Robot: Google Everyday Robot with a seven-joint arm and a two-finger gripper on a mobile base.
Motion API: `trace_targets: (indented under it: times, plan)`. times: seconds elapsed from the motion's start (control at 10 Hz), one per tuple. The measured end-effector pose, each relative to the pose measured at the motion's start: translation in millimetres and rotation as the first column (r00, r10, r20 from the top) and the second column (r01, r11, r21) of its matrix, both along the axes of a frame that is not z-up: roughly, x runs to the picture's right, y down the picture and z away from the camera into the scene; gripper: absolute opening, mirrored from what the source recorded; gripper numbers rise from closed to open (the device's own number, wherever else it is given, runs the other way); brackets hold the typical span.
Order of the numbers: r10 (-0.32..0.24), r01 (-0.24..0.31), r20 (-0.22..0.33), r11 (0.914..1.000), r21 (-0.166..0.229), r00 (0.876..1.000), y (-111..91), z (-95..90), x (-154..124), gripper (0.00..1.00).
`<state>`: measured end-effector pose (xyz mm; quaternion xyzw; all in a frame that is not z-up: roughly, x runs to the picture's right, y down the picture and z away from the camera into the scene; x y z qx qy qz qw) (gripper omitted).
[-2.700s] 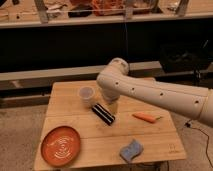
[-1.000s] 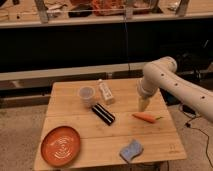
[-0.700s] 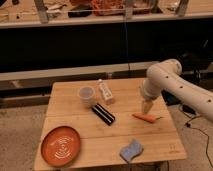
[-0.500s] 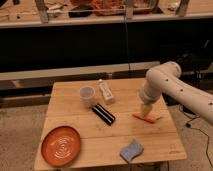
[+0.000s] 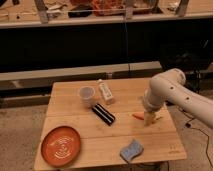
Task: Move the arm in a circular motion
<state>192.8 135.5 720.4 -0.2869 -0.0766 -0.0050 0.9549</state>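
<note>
The gripper (image 5: pixel 149 119), a narrow tan tip, hangs low at the right side of the counter (image 5: pixel 155 142). It points straight down over an orange carrot (image 5: pixel 137 116), and from here I cannot tell whether it is spread or closed, or whether it touches the carrot. Above it the arm (image 5: pixel 172 90) bends at a bulbous white joint and runs off to the right, out of sight.

The other things lie to the left, well apart from the tip:
- a pale cup (image 5: pixel 87 95)
- a small bottle (image 5: pixel 105 91) on its side
- a black bar (image 5: pixel 103 113)
- a blue sponge (image 5: pixel 131 150) near the front edge
- an orange plate (image 5: pixel 61 146) at the front left corner

As for the circle, one glimpse shows no path. I would judge the arm to be somewhere along its loop, at the right-hand part of it. Nothing marks the round as closed, so I take the sweep as unfinished.
</note>
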Motion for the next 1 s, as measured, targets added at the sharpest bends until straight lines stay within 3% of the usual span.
trace_targets:
  times: [0.3, 0.7, 1.0]
  plan:
    - [-0.025, 0.025, 0.018, 0.9996, -0.009, 1.0, 6.5, -6.2, -5.1, 0.8]
    - [-0.095, 0.096, 0.069, 0.9954, -0.009, 0.993, -1.1, -15.5, -64.2, 0.8]
    - [-0.132, 0.133, 0.077, 0.9911, -0.009, 0.988, -5.1, -17.6, -79.5, 0.8]
